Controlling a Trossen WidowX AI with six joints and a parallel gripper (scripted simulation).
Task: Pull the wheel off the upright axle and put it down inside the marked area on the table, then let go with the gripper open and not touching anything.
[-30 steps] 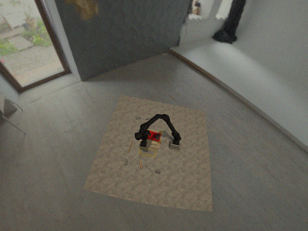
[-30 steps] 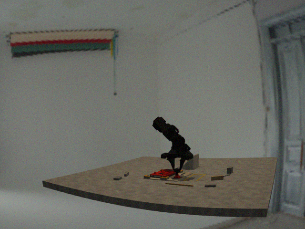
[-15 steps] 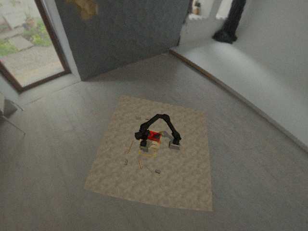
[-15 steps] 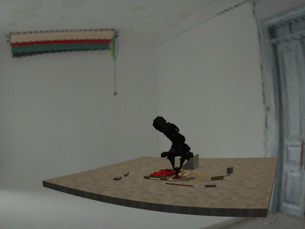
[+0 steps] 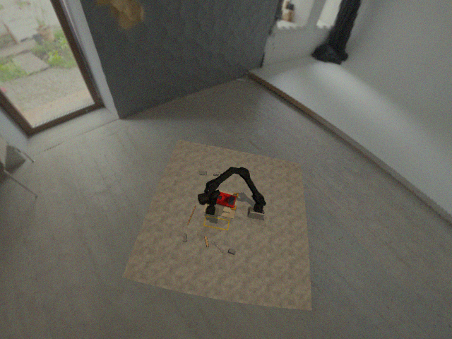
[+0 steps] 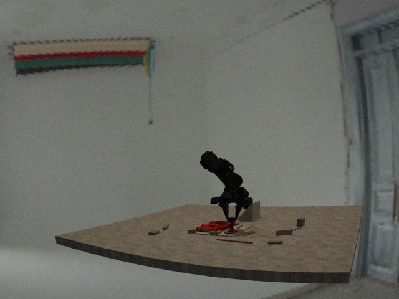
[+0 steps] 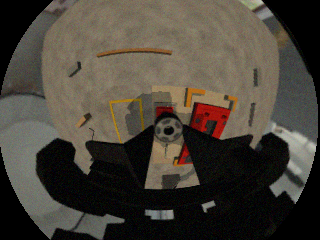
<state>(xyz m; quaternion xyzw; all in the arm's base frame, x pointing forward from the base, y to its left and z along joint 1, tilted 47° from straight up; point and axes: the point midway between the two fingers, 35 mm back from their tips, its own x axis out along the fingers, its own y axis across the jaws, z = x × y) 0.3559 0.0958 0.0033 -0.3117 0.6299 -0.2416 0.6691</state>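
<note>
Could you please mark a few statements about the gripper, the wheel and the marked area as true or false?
1. The gripper is shut on the wheel. True.
2. The wheel already lies inside the yellow-outlined marked area. False: it is between the fingers, to the right of that outline in the wrist view.
3. A red block lies on the far side of the wheel from the marked area. True.
4. The long orange stick lies inside the marked area. False: it lies apart, farther out on the table.
</note>
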